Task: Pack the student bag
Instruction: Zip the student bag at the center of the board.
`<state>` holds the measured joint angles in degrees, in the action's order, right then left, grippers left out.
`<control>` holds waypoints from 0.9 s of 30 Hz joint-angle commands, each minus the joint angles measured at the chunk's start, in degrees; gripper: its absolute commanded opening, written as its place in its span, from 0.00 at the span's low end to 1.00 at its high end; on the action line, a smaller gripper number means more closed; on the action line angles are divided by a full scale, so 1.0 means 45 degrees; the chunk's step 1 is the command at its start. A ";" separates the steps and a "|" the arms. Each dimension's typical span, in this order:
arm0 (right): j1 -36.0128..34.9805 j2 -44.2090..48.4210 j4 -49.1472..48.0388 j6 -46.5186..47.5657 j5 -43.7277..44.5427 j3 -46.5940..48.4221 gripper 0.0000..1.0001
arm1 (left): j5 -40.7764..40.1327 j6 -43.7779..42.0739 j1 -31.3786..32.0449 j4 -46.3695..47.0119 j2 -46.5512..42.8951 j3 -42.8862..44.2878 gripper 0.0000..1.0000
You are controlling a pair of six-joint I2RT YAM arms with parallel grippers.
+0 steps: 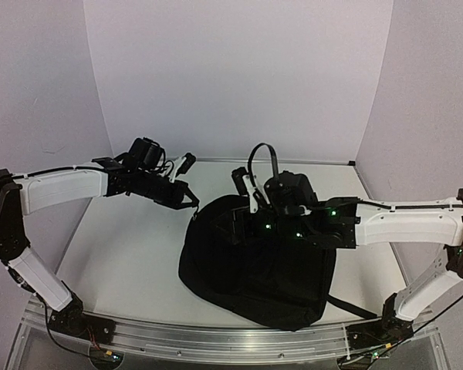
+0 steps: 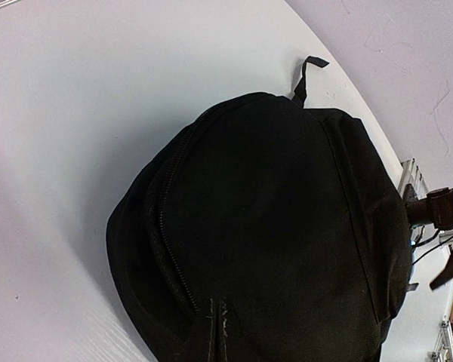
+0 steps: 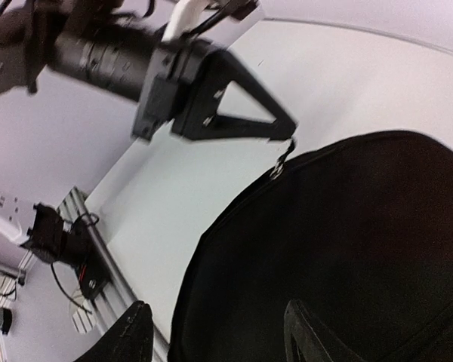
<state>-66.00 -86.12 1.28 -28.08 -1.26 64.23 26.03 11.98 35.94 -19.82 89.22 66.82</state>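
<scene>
Your table point(image 1: 123, 254) carries the student bag point(image 1: 255, 270), which lies flat a little right of centre. Its top end points away from the arm bases, and a shoulder strap point(image 1: 353, 306) trails toward the right base.

Your left claw point(image 1: 191, 203) reaches in from the left to the bag's upper-left edge with its fingers pressed together. In the right wrist view its tip sits right at the small metal zipper pull point(image 3: 280, 164) and looks to be pinching it.

Your right claw point(image 3: 217, 311) hangs over the top of the bag, close to the left one. Its fingers are spread with nothing between them and only black fabric beneath.

I judge this to be the opening step, getting the zip undone before anything goes in. The zipper track point(image 2: 168, 226) curves round the bag's side. Black on black, you cannot tell from these views whether any of it is parted yet.

The next move calls for an anchor. The bag is soft and will likely slide or bunch if you simply pull. Bring the right claw down onto the fabric just beside the pull and grip or pin it there. Then draw the left claw along the line of the track, keeping the pull low and in line with the teeth.
</scene>
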 commanded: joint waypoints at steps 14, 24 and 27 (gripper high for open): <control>0.1462 -0.3947 -0.3850 0.1324 -0.0803 0.2065 0.50 | 0.0593 -0.0405 -0.0069 -0.1911 -0.0467 0.1618 0.00; 0.1696 -0.6152 -0.3920 0.1862 -0.0833 0.3737 0.34 | 0.0751 -0.0380 -0.0059 -0.1865 -0.0395 0.1713 0.00; 0.1717 -0.6400 -0.4011 0.1859 -0.0727 0.3960 0.29 | 0.0704 -0.0417 -0.0057 -0.1893 -0.0384 0.1697 0.00</control>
<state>-58.53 -113.29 -14.26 -20.78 -5.17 78.88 27.57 10.73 35.94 -28.69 89.10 71.22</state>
